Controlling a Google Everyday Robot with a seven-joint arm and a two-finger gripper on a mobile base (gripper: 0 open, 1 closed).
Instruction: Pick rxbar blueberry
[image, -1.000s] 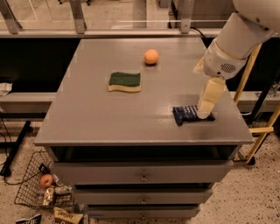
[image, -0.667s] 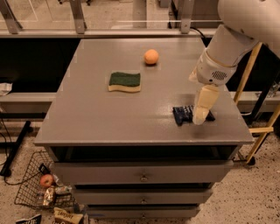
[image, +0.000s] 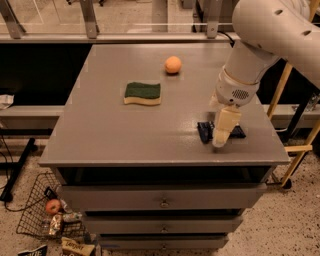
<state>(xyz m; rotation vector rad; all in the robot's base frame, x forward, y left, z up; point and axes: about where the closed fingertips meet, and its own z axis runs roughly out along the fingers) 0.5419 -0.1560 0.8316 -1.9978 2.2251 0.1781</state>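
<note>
Grey table (image: 125, 135) — end effector (image: 220, 142) at rxbar blueberry (image: 204, 132); floor basket (image: 26, 220) holds apple (image: 52, 206).

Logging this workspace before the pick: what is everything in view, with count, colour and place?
table: one, grey, centre, with drawers
sponge: one, green on yellow, table's left middle
orange: one, orange, far part of table
snack bar: one, dark blue, table's front right, partly hidden
wire basket: one, dark, floor, lower left
apple: one, red, in the basket
packets: at least two, mixed, floor below basket
arm: one, white, from upper right
gripper: one, cream, low over the snack bar
</note>
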